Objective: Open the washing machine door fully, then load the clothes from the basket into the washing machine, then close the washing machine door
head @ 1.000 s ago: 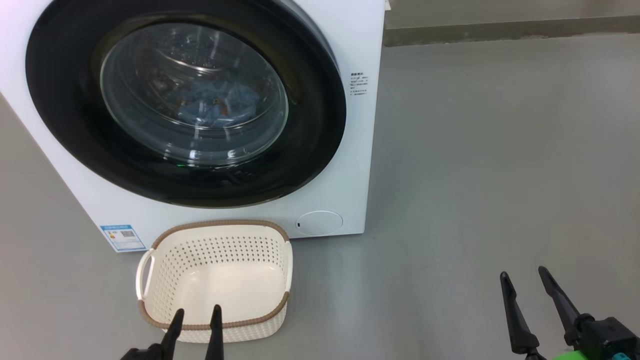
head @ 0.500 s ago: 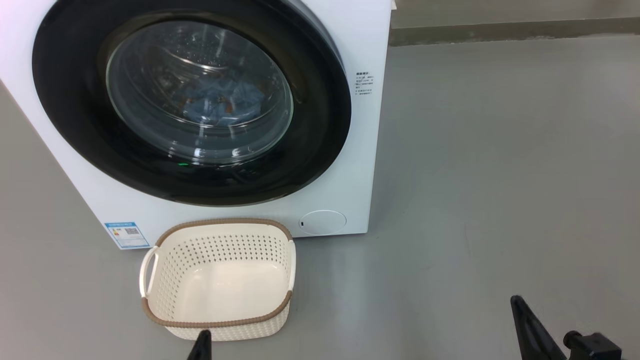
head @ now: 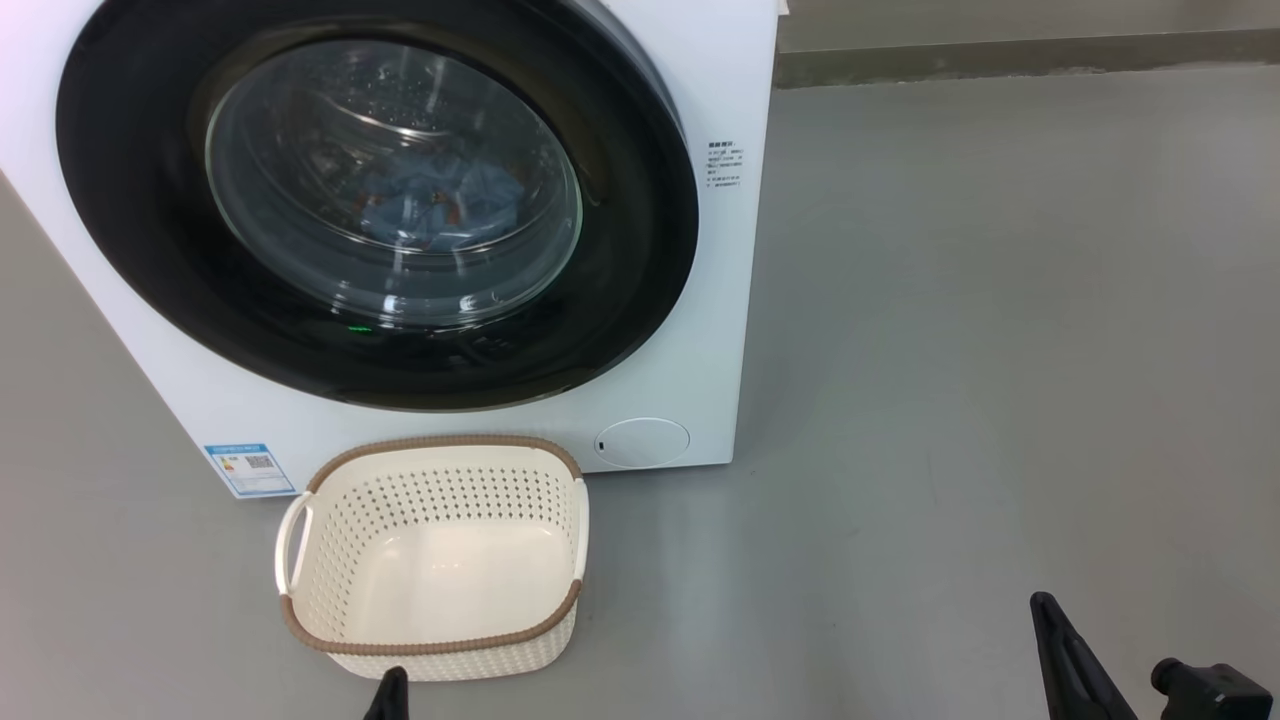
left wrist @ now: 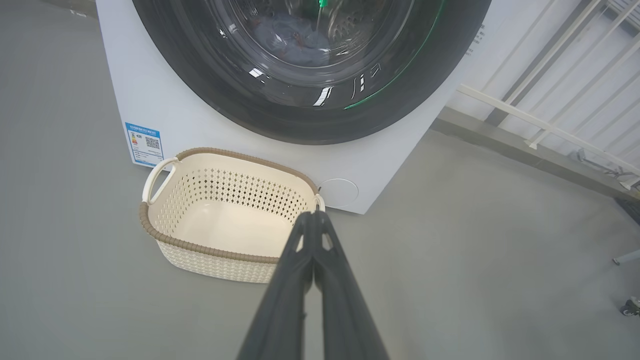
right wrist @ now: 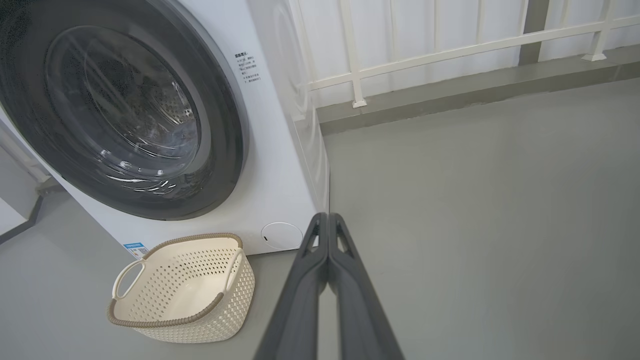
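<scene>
While left gripper (left wrist: 313, 215) and right gripper (right wrist: 327, 216) hang pressed together, empty, basket (left wrist: 215, 265) ahead-left of former: mouth up, long axis crosswise.

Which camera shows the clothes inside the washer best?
Head view: the clothes show blue, centred behind the washing machine door. Left wrist view catches them near its top edge; right wrist view gives mostly reflections.

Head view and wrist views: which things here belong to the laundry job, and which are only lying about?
For the job:
washing machine
door, shut
clothes, behind the glass
basket, empty

Just there:
blue label sticker
round cover on the machine's front
white railing
</scene>
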